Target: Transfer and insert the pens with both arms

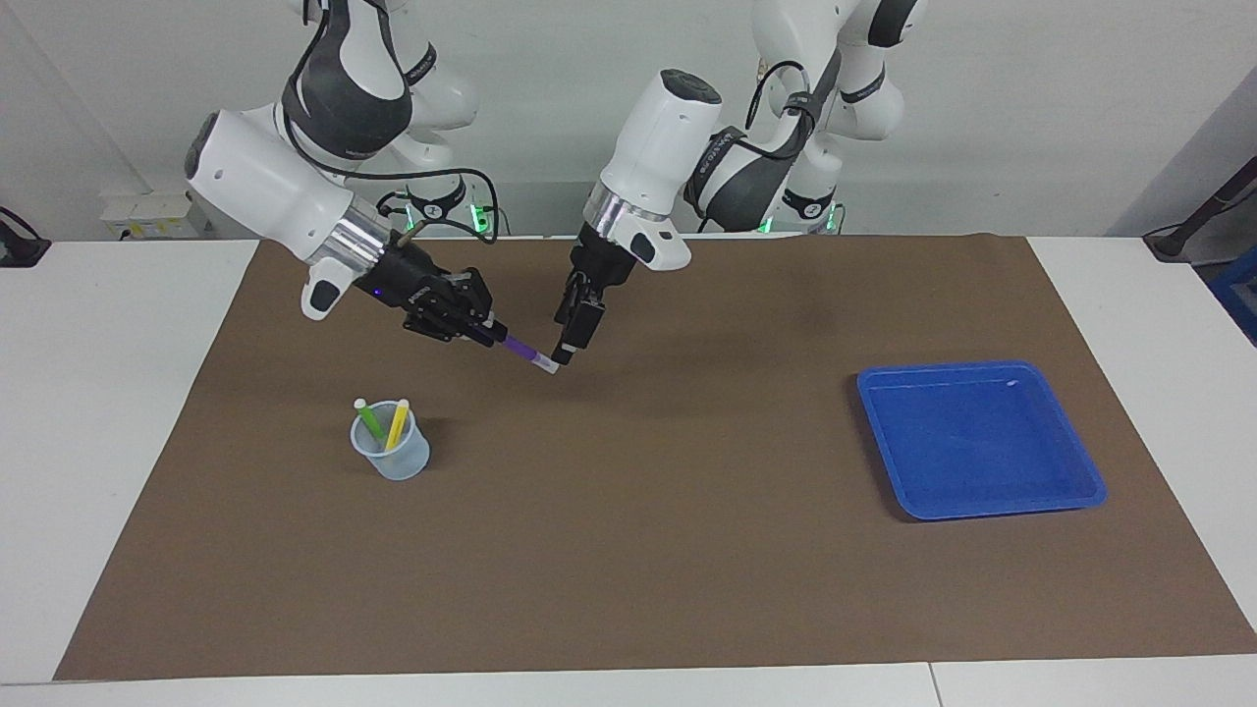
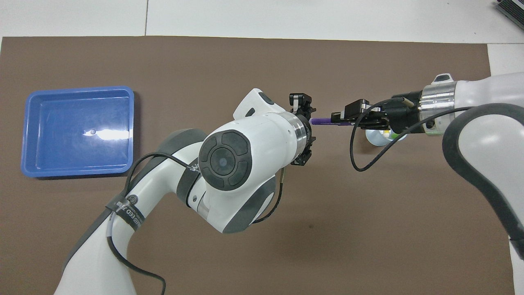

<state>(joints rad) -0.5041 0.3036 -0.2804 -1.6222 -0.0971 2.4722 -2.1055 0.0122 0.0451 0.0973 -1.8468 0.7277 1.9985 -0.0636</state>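
R gripper (image 1: pixel 483 327), upper-left of centre in facing view, is clamped on the purple pen (image 1: pixel 525 353), pale cap end sticking out. L gripper (image 1: pixel 577 339) just beside that cap, fingers apart, holding nothing. Green pen (image 1: pixel 370 424) & yellow pen (image 1: pixel 396 425) stand in clear cup (image 1: pixel 391 455), lower left; overhead, R arm hides most of the cup.

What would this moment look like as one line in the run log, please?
stage: handover done | right gripper: shut on purple pen | left gripper: open, clear | clear cup: green, yellow pens
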